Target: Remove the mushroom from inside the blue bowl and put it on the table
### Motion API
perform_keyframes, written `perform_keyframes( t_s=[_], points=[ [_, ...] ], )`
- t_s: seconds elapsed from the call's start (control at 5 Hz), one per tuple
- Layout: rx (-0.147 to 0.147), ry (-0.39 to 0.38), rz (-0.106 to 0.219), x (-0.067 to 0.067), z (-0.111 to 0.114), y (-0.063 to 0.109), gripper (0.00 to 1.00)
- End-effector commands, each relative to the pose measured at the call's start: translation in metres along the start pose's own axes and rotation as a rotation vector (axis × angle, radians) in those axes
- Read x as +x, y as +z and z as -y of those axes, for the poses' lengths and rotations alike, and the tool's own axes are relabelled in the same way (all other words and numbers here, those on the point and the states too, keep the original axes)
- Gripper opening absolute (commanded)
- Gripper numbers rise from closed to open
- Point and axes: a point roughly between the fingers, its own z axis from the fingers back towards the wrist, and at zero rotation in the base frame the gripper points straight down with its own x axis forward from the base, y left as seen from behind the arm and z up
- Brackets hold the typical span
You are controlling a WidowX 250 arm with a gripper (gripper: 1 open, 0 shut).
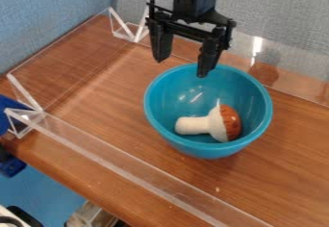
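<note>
Above the blue bowl (209, 110) with the mushroom (214, 122), the downward-pointing tool (184, 62), jaws spread.

Lab-type robot test bench, not a home. Wood-grain table (90, 72) fenced by low clear acrylic strips (122, 168) held with triangular brackets (125, 24). Grey textured backdrop panel behind, a blue one at the left. Black robot gripper (184, 60) hangs over a toy mushroom (215, 122) in a blue bowl (167, 101), staged props.

bright, even light | glare on table (90, 72) | soft focus, low resolution
</note>
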Motion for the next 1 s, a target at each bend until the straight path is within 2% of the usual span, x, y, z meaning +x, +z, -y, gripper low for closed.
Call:
perform_keyframes(
  t_s=[0.0, 0.2, 0.8],
  points=[
    [0.0, -0.033, -0.005, 0.001, 0.005, -0.008, 1.0],
    [0.003, -0.093, -0.003, 0.004, 0.013, -0.021, 1.0],
    [-0.001, -0.167, -0.008, 0.016, 0.033, -0.069, 1.0]
  ],
)
